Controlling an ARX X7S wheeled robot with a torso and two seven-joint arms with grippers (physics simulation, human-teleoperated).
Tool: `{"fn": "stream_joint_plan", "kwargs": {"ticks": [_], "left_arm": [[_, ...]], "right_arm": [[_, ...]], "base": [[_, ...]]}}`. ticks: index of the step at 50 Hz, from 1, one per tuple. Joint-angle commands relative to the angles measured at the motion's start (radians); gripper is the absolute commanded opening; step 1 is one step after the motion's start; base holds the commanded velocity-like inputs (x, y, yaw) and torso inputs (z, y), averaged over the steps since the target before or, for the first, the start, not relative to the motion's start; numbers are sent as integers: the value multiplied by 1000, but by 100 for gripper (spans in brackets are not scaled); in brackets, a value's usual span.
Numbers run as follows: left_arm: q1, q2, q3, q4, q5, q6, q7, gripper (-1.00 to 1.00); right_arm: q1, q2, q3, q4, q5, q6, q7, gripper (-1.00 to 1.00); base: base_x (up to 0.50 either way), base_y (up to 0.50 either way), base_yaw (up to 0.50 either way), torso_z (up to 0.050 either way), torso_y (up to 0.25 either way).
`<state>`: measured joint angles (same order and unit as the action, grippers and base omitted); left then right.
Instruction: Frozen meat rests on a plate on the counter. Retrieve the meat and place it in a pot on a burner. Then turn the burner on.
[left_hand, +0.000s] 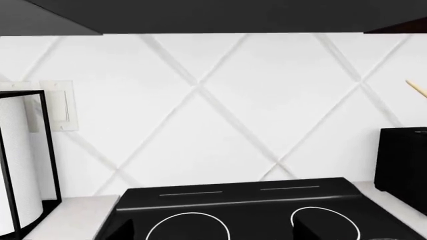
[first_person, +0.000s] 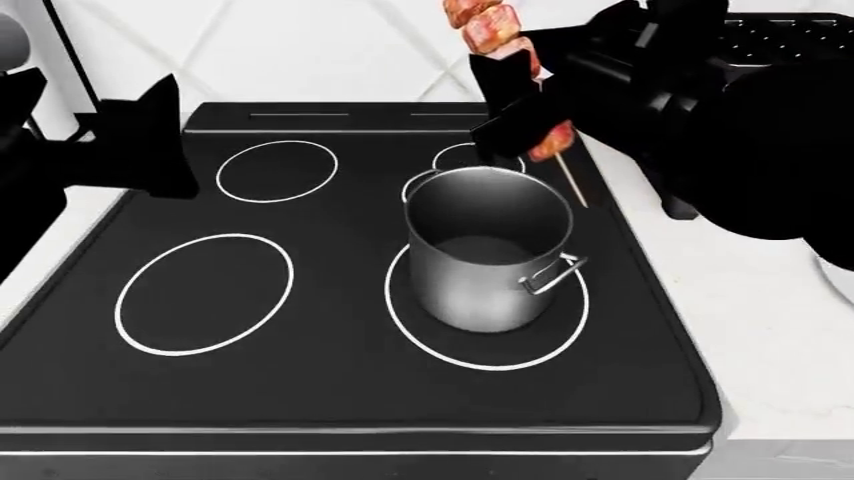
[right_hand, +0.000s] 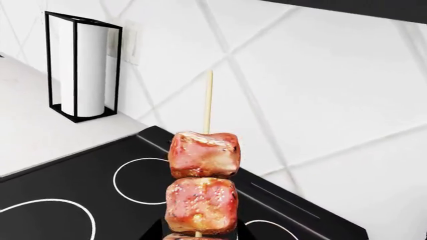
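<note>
steel pot (first_person: 487, 262) sits nearest, inside its ringed burner (first_person: 414, 325), mouth open for the meat (first_person: 505, 40) that the right pincer (first_person: 523, 118) clamps upright just behind the rim, while the left pincer's state i cannot tell.

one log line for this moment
phase: carry to pot | right gripper: shut on meat | meat: above pot, not in | left gripper: state unclear
</note>
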<state>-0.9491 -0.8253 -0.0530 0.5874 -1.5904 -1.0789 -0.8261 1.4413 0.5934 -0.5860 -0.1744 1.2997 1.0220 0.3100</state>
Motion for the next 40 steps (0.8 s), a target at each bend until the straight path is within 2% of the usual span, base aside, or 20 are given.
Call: {"fn": "stream_joint_plan", "kwargs": {"ticks": [1, 13, 40], "left_arm": [[20, -1, 1, -1, 20, 9, 18, 100], [33, -3, 10, -5, 38, 13, 28, 100], [26, -10, 30, -9, 51, 14, 30, 100]], "right_arm": [[-8, -27, -23, 64, -87, -63, -79, -100], [-41, -77, -60, 191, -185, -169, -172, -100], [-161, -126, -52, 298, -217, -300, -218, -100]], "base": [[0, 0, 0, 0, 0], [0, 0, 0, 0, 0], [0, 0, 0, 0, 0]]}}
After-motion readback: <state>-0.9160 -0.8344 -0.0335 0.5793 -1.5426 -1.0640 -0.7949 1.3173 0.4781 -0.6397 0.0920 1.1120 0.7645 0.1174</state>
